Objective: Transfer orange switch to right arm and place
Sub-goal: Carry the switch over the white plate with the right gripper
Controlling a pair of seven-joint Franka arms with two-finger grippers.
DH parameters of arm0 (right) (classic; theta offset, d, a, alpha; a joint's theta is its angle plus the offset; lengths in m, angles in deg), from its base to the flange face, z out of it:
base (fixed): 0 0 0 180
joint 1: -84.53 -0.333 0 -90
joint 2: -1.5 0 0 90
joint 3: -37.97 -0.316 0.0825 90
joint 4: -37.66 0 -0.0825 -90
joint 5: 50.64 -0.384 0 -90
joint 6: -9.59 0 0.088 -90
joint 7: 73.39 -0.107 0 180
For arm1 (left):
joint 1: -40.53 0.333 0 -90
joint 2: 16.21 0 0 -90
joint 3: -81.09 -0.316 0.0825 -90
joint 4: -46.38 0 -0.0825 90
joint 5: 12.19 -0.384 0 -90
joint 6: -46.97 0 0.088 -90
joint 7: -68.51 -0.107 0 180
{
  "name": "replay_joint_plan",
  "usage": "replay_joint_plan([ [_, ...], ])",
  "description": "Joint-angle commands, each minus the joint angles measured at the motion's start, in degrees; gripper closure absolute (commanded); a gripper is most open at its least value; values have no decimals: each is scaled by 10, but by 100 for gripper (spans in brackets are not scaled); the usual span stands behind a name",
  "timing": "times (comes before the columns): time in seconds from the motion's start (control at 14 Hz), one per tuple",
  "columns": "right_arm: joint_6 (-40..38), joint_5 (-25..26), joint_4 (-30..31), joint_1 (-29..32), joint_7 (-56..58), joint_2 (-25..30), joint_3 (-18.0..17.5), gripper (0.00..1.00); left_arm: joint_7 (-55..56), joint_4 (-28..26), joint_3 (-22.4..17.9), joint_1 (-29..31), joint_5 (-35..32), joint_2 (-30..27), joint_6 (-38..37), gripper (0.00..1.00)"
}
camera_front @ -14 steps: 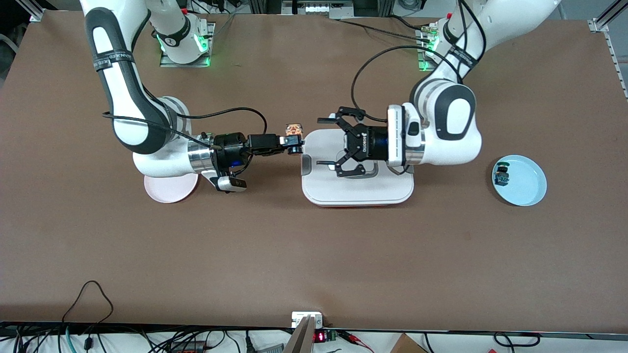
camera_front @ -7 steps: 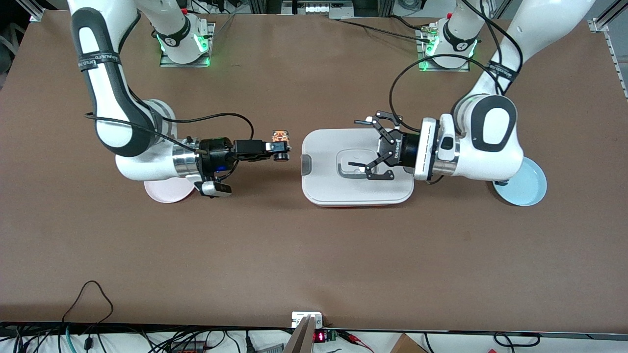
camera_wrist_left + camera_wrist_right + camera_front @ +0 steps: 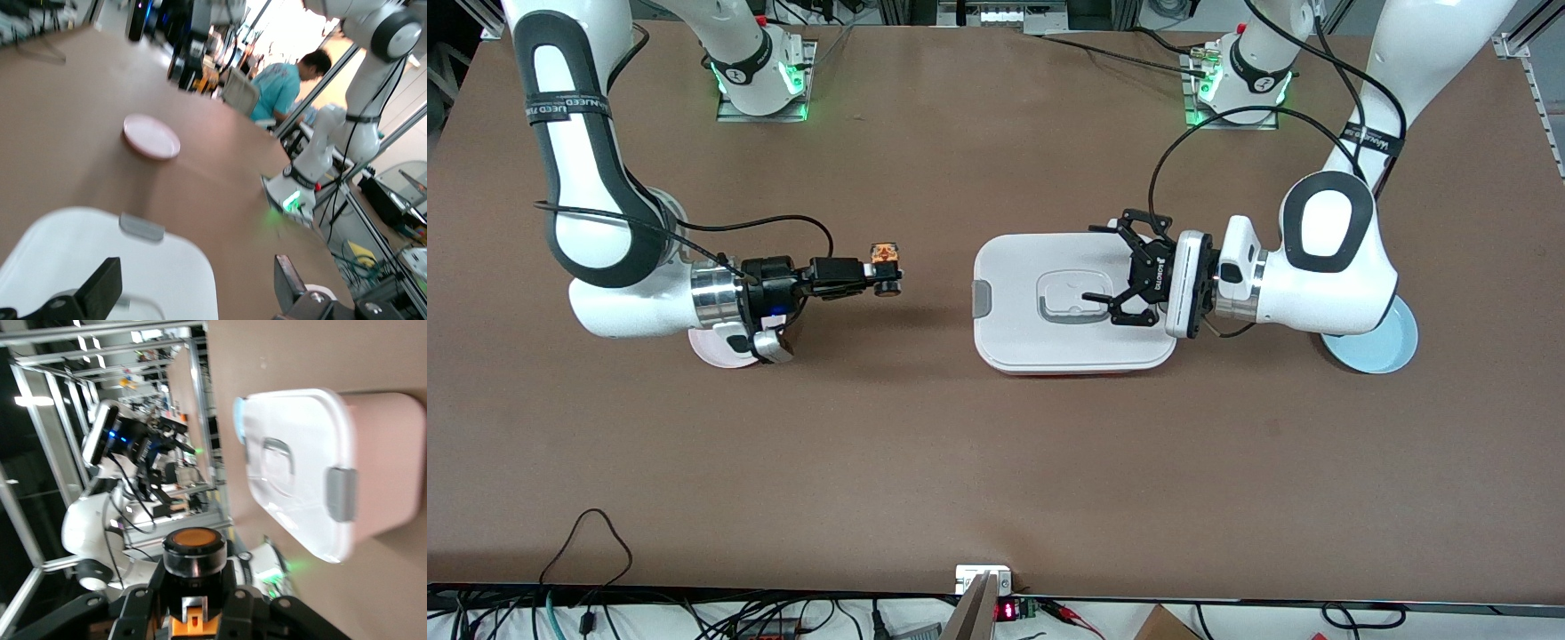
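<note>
While the right gripper (image 3: 882, 271) clamps the orange switch (image 3: 885, 253) between its fingertips above bare table, handover looks complete; placing on the pink plate (image 3: 716, 348) remains. Left wrist view: left gripper (image 3: 193, 297), fingers spread and empty, over the white box (image 3: 160, 267). Right wrist view: switch seated in the fingers, open room around.

Brown table (image 3: 996, 462), aluminium frame rails (image 3: 200, 420)

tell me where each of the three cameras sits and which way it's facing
Front view: high across the table, facing both bases; shows both arms, the right gripper holding the orange switch.
Left wrist view: on the left arm, over the white lidded box; own open jaws show.
Right wrist view: behind the switch; jaws grip it.
Shared: the box.
</note>
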Motion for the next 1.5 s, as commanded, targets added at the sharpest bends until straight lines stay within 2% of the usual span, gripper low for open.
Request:
replay_joint_plan([
  [0.0,-18,75,11,22,7,19,-4,100,81,4,-3,7,-73,-7,-32,0],
  [0.29,-45,232,10,53,48,32,-4,100,213,11,-3,10,-191,-17,-75,0],
  [0.5,-55,342,10,74,86,40,-5,100,334,68,-3,25,-274,-17,-162,0],
  [0.71,-47,485,8,74,159,49,-5,100,475,131,-1,26,-369,-17,-254,0],
  [0.86,-21,573,8,73,205,49,-6,100,561,166,-2,24,-453,-16,-285,0],
  [1.0,25,647,9,72,266,50,-8,100,647,190,8,17,-576,-21,-310,0],
  [1.07,48,676,11,72,299,50,-8,100,694,199,10,13,-601,-29,-334,0],
  [1.21,81,707,16,73,344,50,-8,100,755,222,3,12,-605,-39,-355,0],
  [1.29,101,726,23,71,361,50,-8,100,761,216,-13,12,-603,-67,-348,0],
  [1.36,134,749,34,70,391,53,-9,100,762,203,-61,0,-596,-101,-333,0],
  [1.43,165,763,50,68,417,54,-9,100,764,177,-139,-57,-595,-135,-305,0],
])
